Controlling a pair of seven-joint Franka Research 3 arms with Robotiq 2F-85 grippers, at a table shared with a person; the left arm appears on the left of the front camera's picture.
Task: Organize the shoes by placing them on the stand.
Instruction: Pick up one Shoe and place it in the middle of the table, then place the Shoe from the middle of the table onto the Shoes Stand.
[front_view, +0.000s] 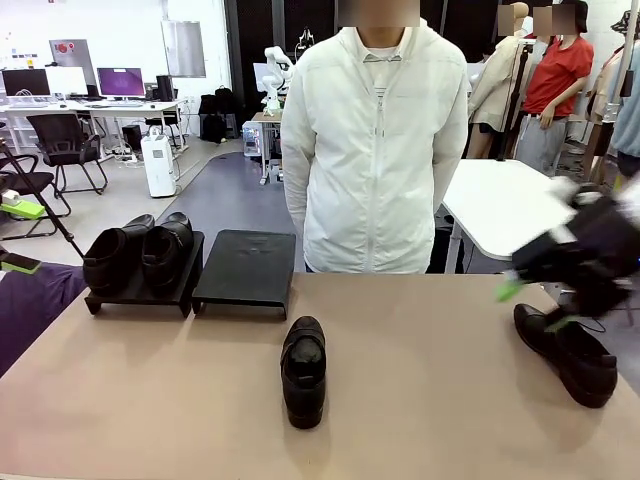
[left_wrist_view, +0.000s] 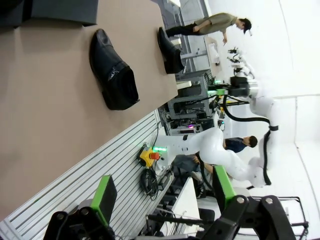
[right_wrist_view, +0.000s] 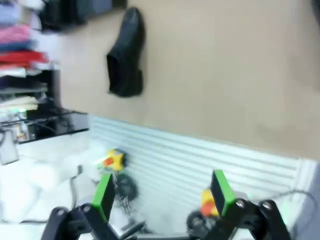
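Altogether four shoes (front_view: 303, 370): two on the stand (front_view: 138, 296), two on the table (front_view: 430, 385).

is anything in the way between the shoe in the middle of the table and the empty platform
Nothing visible: only bare tabletop lies between the middle shoe and the empty platform. The other loose shoe lies far off to the right.

Tan table (front_view: 430, 400): shoe-laden platform (front_view: 135, 297), bare platform (front_view: 245, 265) just beside, one shoe (front_view: 303, 370) mid-table, another shoe (front_view: 565, 352) at right edge
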